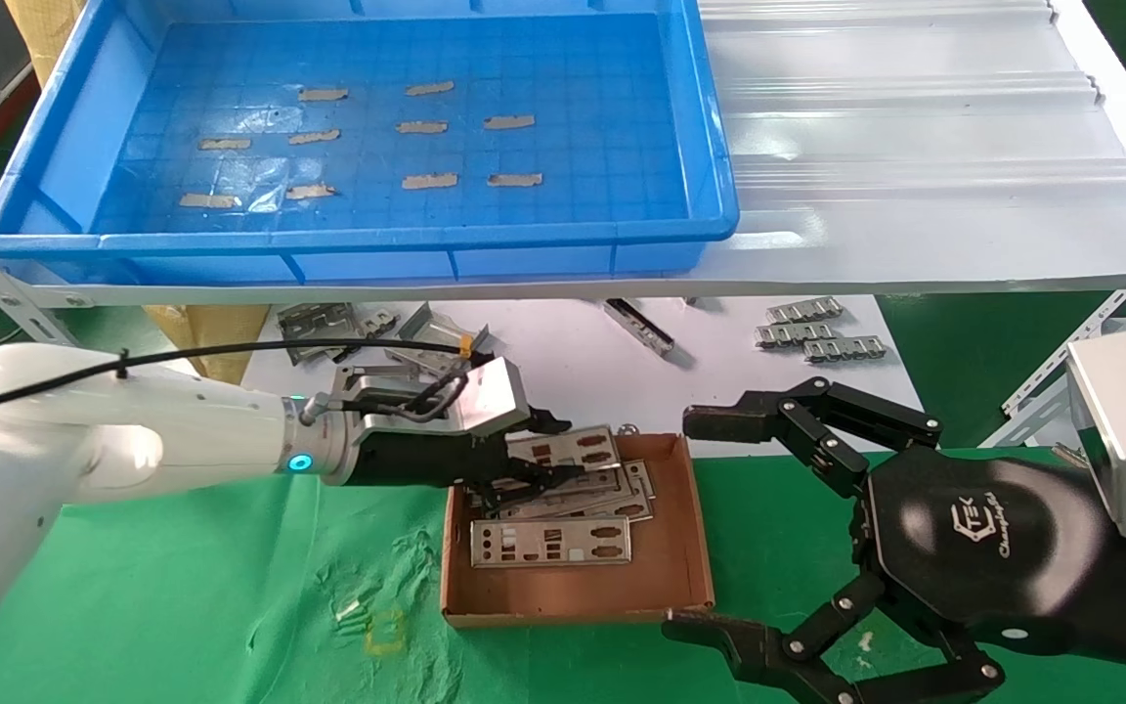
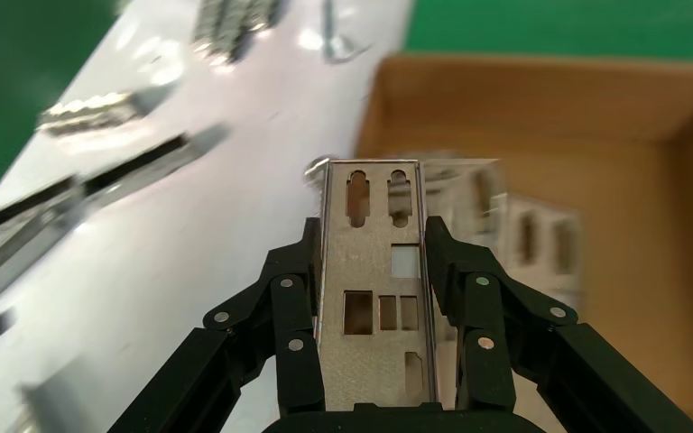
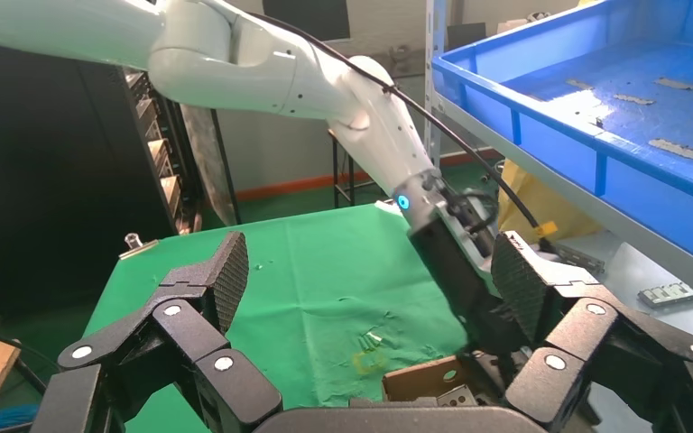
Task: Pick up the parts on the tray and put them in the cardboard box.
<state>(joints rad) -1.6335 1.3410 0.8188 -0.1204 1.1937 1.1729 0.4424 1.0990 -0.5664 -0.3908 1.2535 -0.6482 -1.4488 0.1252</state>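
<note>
My left gripper is shut on a thin silver-grey part with many cut-outs, gripped by its long edges, over the far left of the cardboard box. In the head view the held part lies above several other parts in the box. The blue tray on the shelf holds only bits of brownish tape. My right gripper is open and empty, just right of the box. The box corner shows in the right wrist view.
Bent metal brackets and ribbed grey strips lie on the white surface under the shelf. A white corrugated sheet lies right of the tray. Green cloth covers the table in front.
</note>
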